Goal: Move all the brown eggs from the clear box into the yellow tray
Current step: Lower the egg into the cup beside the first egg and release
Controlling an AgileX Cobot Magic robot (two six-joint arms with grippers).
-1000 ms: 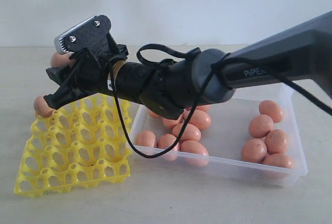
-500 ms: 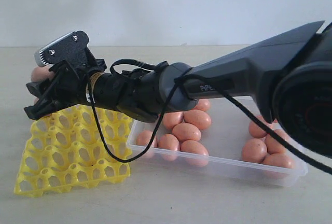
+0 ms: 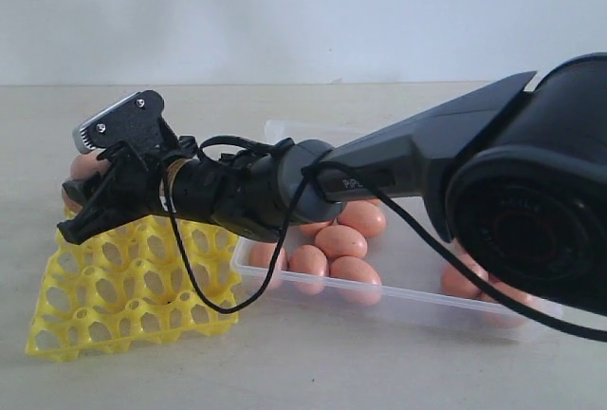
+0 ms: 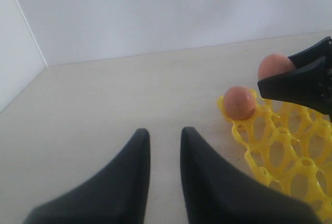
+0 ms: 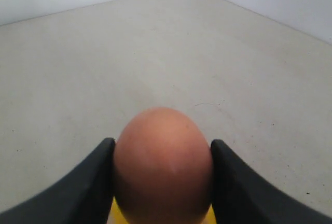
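My right gripper (image 3: 66, 211) reaches across to the far left corner of the yellow tray (image 3: 133, 282) and is shut on a brown egg (image 5: 163, 162), a finger on each side. A strip of yellow shows just beneath that egg. In the left wrist view the held egg (image 4: 275, 66) hangs beside another egg (image 4: 239, 102) seated in the tray's corner cell (image 4: 280, 146). Several more eggs (image 3: 341, 239) lie in the clear box (image 3: 379, 307). My left gripper (image 4: 162, 133) is open over bare table, left of the tray.
The right arm (image 3: 398, 158) and its black cable (image 3: 204, 287) stretch over the clear box and the tray's far cells. Pale tabletop (image 4: 104, 94) runs to a white wall behind.
The right gripper carried its egg leftward past the tray's back edge, then came down toward the far left corner cells. The arm now hides more of the clear box.
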